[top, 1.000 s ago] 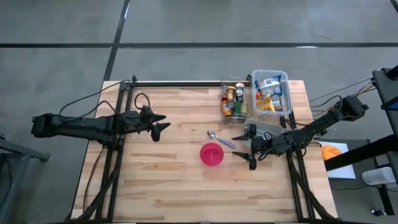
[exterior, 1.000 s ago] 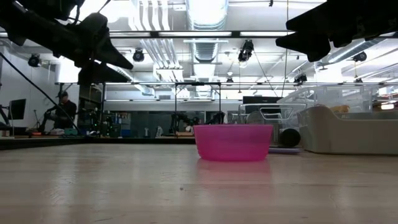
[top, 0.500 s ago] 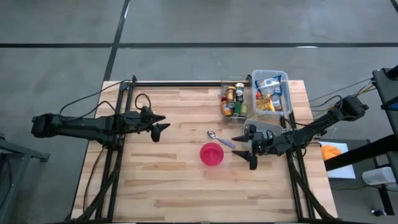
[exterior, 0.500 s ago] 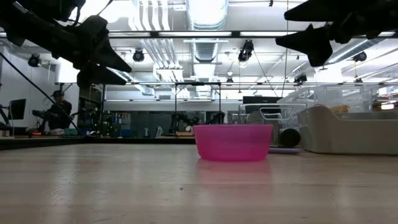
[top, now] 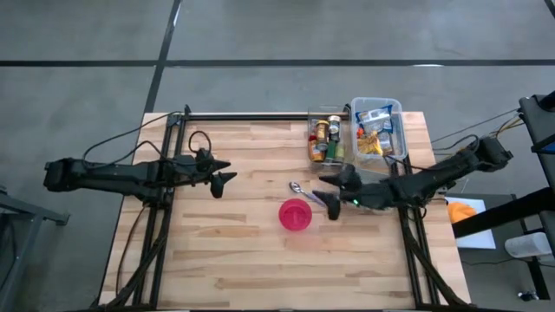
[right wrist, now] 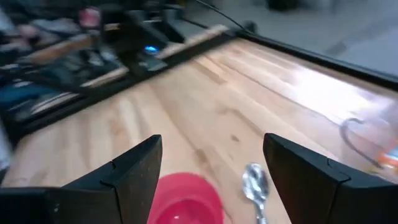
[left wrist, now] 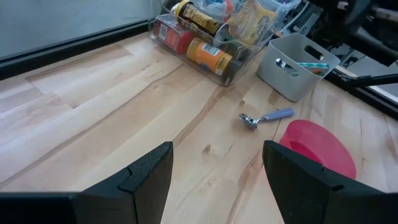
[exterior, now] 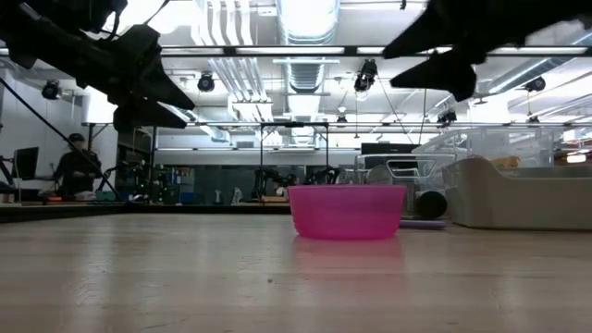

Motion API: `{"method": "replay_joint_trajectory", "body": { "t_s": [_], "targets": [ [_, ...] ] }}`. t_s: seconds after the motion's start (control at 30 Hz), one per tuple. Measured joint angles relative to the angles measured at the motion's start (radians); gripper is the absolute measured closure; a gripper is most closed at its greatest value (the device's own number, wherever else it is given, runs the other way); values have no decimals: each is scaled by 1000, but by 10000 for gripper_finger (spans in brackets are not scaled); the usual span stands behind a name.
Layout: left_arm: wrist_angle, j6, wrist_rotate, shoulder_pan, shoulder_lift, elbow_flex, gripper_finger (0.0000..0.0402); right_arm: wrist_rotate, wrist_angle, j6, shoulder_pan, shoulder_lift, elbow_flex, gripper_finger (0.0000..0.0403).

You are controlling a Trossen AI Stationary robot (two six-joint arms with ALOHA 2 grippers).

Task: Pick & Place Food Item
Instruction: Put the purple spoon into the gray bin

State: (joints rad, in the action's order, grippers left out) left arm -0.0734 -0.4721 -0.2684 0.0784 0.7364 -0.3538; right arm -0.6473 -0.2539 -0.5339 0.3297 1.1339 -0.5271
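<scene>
place: likely robotics lab | cues: ceiling ducts (exterior: 308,20), concrete floor (top: 260,35), person at bench (exterior: 72,166)

A light wooden table (top: 225,251) of joined planks carries everything, its surface pale with visible grain. Near the middle stands a pink bowl (top: 295,214), upright, its rim round from above. Just beside it, toward the far right corner, lies a spoon (top: 305,192) with a metal head and a bluish handle, apart from the bowl. At the far right edge sit two clear bins side by side: a smaller bin (top: 326,139) holding bottles and cans, and a larger bin (top: 376,130) holding packaged food. A small grey container (left wrist: 297,65) with utensils stands near them.
</scene>
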Motion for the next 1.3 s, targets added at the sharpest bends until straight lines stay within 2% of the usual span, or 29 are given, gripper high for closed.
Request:
{"method": "replay_joint_trajectory", "body": {
  "t_s": [0.13, 0.27, 0.5, 0.7, 0.83, 1.03, 1.3],
  "targets": [
    [-3, 0, 0, 0, 0, 0, 153, 3, 283, -166, -68, 82, -191, 127],
    [-6, 0, 0, 0, 0, 0, 153, 51, 507, -271, -121, 195, -375, 127],
    [-7, 0, 0, 0, 0, 0, 153, 75, 905, -461, -176, 462, -688, 127],
    [-7, 0, 0, 0, 0, 0, 153, 47, 1050, -523, -187, 697, -901, 127],
    [-7, 0, 0, 0, 0, 0, 153, 6, 1150, -625, -187, 822, -1017, 127],
    [-7, 0, 0, 0, 0, 0, 153, -19, 1255, -745, -191, 960, -1137, 127],
    [-7, 0, 0, 0, 0, 0, 153, 23, 1366, -805, -208, 1087, -1247, 127]
  ]
}}
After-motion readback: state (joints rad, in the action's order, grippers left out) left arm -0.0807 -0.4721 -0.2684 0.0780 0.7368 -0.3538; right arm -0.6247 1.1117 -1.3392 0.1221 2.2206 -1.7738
